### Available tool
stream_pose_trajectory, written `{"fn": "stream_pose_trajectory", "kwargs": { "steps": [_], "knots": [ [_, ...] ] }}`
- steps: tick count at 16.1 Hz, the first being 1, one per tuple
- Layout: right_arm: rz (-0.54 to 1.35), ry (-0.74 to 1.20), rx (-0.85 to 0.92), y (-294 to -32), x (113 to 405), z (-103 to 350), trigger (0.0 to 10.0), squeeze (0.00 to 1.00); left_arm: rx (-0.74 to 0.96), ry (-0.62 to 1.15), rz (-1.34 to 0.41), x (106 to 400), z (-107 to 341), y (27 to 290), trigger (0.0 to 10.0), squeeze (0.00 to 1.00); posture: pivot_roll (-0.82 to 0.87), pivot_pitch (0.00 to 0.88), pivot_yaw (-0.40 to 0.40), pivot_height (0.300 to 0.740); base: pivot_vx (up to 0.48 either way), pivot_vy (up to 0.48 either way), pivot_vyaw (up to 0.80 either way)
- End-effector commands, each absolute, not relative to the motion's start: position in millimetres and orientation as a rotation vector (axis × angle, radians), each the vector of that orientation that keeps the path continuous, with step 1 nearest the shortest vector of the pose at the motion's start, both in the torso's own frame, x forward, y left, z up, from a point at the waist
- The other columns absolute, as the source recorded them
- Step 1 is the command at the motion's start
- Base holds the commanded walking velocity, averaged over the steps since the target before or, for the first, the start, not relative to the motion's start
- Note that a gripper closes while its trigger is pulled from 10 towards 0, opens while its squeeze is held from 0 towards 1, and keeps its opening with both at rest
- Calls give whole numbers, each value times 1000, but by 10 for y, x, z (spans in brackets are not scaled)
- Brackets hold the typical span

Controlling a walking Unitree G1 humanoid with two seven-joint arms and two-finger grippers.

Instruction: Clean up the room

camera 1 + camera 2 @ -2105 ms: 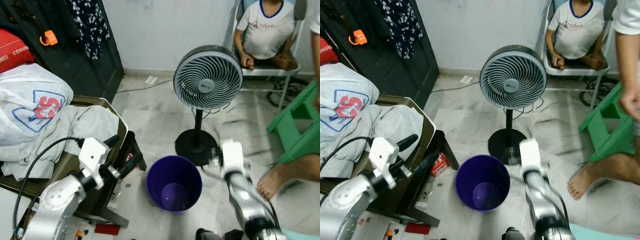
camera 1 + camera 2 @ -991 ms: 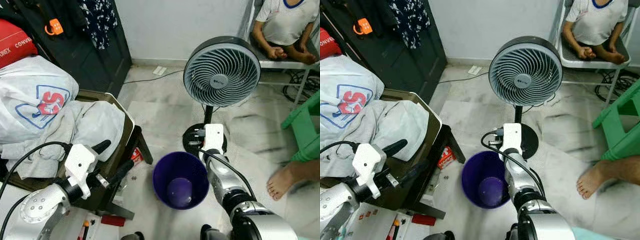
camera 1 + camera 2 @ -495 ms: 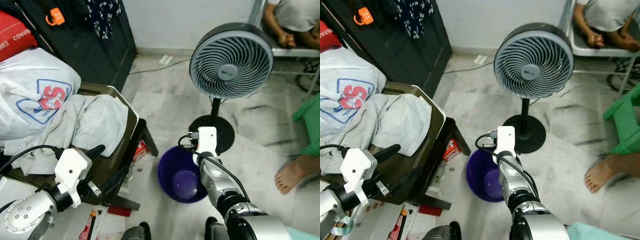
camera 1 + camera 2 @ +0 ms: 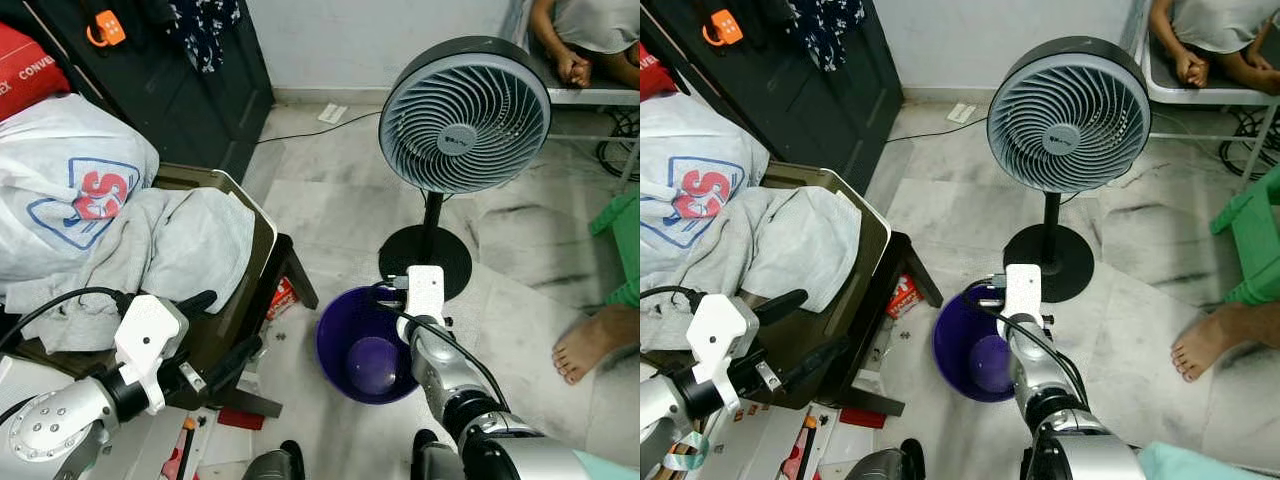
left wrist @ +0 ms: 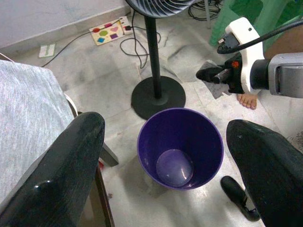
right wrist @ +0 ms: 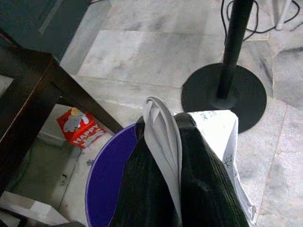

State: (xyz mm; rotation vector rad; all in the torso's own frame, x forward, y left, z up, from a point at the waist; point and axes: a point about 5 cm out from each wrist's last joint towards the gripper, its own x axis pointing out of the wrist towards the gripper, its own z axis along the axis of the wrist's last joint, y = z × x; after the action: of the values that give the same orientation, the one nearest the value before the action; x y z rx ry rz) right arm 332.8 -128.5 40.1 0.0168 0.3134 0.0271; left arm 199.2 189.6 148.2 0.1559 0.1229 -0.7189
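Now holding crumpled paper (image 6: pixel 163 137) pinched in right tool (image 6: pixel 177 156), hovering approx over rim of purple bin (image 4: pixel 368 345) (by fan base). Left tool (image 5: pixel 165 156) idling w/ fingers apart. Next, probably: releasing paper into bin.

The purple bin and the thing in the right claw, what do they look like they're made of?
The purple bin looks like moulded plastic: smooth, even colour, a soft sheen on its inner wall and a thin rolled rim. The right claw pinches what seems to be white paper: thin, creased, folded over, with faint writing on it.
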Motion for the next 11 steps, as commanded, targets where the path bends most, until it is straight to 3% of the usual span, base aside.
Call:
{"fn": "stream_pose_trajectory", "kwargs": {
  "steps": [1, 2, 3, 11],
  "knots": [
    [42, 343, 35, -1218, 3277, 332, 10000, 0, 172, 139, -715, 1955, 1487, 1928, 10000, 0, 274, 294, 215, 740, 0, 0, 0],
    [40, 337, 48, -1218, 3286, 345, 10000, 59, 172, 140, -711, 1959, 1486, 1930, 10000, 0, 274, 294, 214, 740, 0, 0, 0],
    [36, 319, 63, -1216, 3304, 374, 10000, 1000, 173, 138, -706, 1964, 1488, 1932, 10000, 0, 275, 293, 214, 740, 0, 0, 0],
    [3, 114, 118, -1239, 3435, 670, 10000, 1000, 180, 121, -654, 1990, 1480, 1954, 10000, 0, 269, 290, 215, 740, 0, 0, 0]
  ]
}}
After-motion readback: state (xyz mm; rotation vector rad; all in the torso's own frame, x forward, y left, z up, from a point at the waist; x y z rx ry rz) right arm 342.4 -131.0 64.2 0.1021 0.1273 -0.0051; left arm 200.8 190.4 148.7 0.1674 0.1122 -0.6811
